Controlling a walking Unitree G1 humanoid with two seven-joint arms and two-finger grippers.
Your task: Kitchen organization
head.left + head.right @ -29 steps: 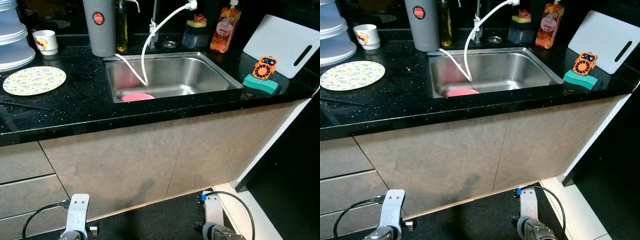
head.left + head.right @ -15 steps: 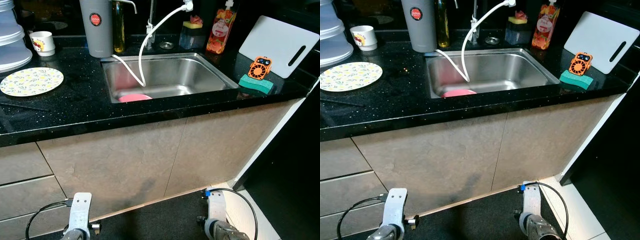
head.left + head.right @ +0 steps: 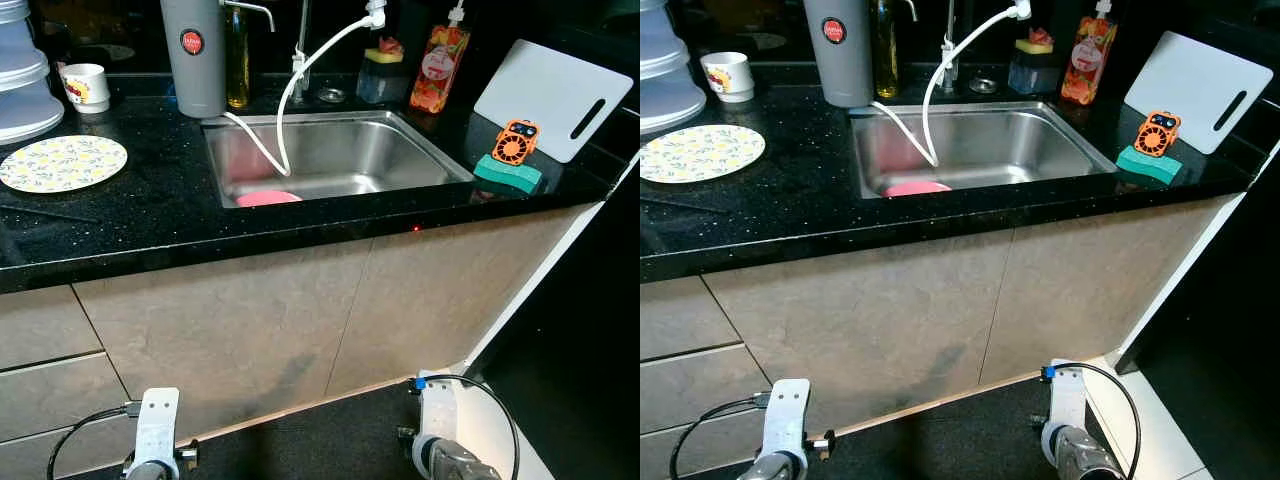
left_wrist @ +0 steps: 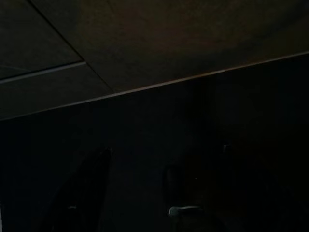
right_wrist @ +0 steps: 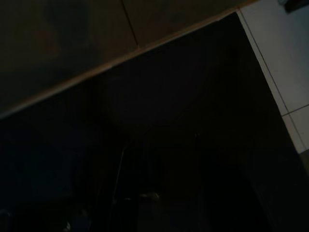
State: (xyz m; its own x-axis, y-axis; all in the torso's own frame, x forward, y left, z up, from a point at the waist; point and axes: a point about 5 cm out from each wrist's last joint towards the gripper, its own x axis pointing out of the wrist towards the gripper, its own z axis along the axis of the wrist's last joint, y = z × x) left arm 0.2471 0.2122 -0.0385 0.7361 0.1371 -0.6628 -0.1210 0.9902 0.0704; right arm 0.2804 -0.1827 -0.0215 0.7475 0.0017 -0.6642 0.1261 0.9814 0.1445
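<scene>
Counter (image 3: 150, 215) untouched so far, nothing tidied by the look of it. Both arms hang low by the cabinet, left gripper (image 4: 135, 193) and right gripper (image 5: 159, 193) too dark to tell open or closed. Pink dish (image 3: 268, 198) sits in the sink (image 3: 440, 160), plate (image 3: 62, 162) left, sponge (image 3: 507, 173) right, cutting board (image 3: 550, 95) behind.

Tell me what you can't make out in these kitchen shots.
- Pink item in the sink: head views, mostly hidden by the front rim.
- Left gripper and right gripper: wrist views too dark to judge the fingers.
- Stacked containers: cut off by the left edge.
- Bottle label: too small to read.
</scene>
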